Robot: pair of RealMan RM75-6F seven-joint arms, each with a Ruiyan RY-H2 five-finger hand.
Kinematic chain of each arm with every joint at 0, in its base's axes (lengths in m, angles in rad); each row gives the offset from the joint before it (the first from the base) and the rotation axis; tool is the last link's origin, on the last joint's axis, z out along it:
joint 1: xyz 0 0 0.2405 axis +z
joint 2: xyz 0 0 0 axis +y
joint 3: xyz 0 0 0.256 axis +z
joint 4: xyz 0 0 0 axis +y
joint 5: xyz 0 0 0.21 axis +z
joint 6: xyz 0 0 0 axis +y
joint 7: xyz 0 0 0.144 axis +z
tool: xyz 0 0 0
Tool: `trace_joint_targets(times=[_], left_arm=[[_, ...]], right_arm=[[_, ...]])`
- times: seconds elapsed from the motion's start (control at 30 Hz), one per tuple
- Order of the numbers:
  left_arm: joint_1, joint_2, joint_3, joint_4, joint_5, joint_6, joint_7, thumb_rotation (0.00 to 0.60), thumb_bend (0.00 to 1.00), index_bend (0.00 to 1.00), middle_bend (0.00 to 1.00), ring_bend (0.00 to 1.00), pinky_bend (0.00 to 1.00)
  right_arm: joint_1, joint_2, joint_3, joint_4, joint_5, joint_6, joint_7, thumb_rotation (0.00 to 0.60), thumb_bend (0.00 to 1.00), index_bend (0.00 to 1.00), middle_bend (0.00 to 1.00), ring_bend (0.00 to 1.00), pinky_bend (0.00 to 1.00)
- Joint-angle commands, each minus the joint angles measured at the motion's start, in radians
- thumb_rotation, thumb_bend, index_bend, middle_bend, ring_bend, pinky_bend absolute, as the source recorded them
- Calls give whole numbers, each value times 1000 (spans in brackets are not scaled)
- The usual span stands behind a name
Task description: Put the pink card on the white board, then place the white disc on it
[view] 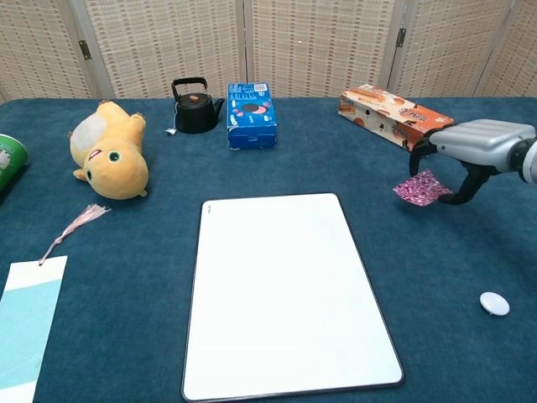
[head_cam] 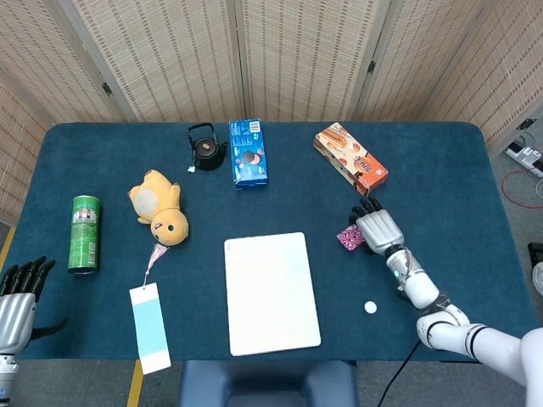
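So the right robot hand (view: 470, 151) has the pink card (view: 417, 188) pinched at one edge and it looks lifted just off the blue surface (view: 126, 235), hanging a bit tilted under the fingers. In the head view the same card (head_cam: 349, 237) sits off the right edge of the white board (head_cam: 271, 292), near it but not over it. So I'd call the first half of the job underway but not done: card is picked up, not delivered.

The white board in the chest view (view: 285, 294) has nothing on it. The white disc (view: 494, 303) is lying on the surface well to the right of the board, closer to the robot than the card, and nothing is touching it. That's the whole second half left to do.

The left robot hand (head_cam: 19, 297) is way off at the left edge, fingers apart, holding nothing.

My guess for what's needed: carry the card left over the board, set it flat, let go, then go back for the disc. The disc is small and flat, so picking it off the cloth could be fiddly. Also the card is thin and only held by an edge, might slip or land crooked.
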Motion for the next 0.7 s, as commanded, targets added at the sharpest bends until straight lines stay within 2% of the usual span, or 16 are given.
trace_joint_targets(times=[0.03, 0.17, 0.33, 0.57, 0.7], left_arm=[[0, 0, 0, -1, -1, -1, 1, 600, 134, 120, 80, 92, 0], [-1, 1, 0, -3, 0, -1, 1, 600, 134, 120, 80, 92, 0], [-1, 2, 1, -6, 5, 0, 1, 600, 134, 120, 80, 92, 0], [4, 5, 2, -2, 4, 7, -10, 600, 134, 120, 80, 92, 0], [7, 4, 4, 6, 2, 5, -18, 600, 135, 120, 80, 92, 0]], right_arm=[[20, 43, 3, -122, -34, 13, -24, 600, 365, 410, 205, 47, 21], [53, 52, 4, -223, -42, -8, -64, 600, 365, 410, 205, 48, 21], [98, 30, 5, -296, -36, -31, -128, 600, 365, 410, 205, 49, 21], [155, -30, -13, -312, 2, -60, -229, 600, 365, 400, 198, 49, 21], [170, -58, -18, -309, 14, -50, -257, 600, 365, 317, 191, 58, 21]])
